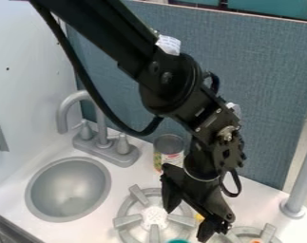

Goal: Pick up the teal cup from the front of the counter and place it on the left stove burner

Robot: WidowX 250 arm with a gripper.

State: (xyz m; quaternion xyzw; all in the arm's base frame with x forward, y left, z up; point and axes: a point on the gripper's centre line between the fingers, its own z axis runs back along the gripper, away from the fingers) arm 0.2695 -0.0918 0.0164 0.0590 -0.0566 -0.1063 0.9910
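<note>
A blue-grey partition (270, 85) stands behind the white countertop (124, 178); the black arm (175, 88) slants down from the top edge, and its gripper (188, 216) hangs over the right side of the nearer-to-sink burner (154, 217). The round grey sink (70, 190) lies at the left, with the gooseneck faucet (64, 114) behind it; the other burner (267, 233) shows at the lower right; a tin can (171, 155) stands upright behind the first burner, just beside the arm in view.

The two fingers stand well apart, with nothing seen clamped between them. A small yellow item (198, 217) appears in the gap, partly hidden — whether it touches a finger I cannot tell; a teal item (178, 241) is cut off by the bottom edge, at the burner's front.

The step in hand looks like positioning before a grasp; from here, a grasp calls for lining the spread fingers up around an item, lowering them clear of the burner's prongs, then closing gently.
</note>
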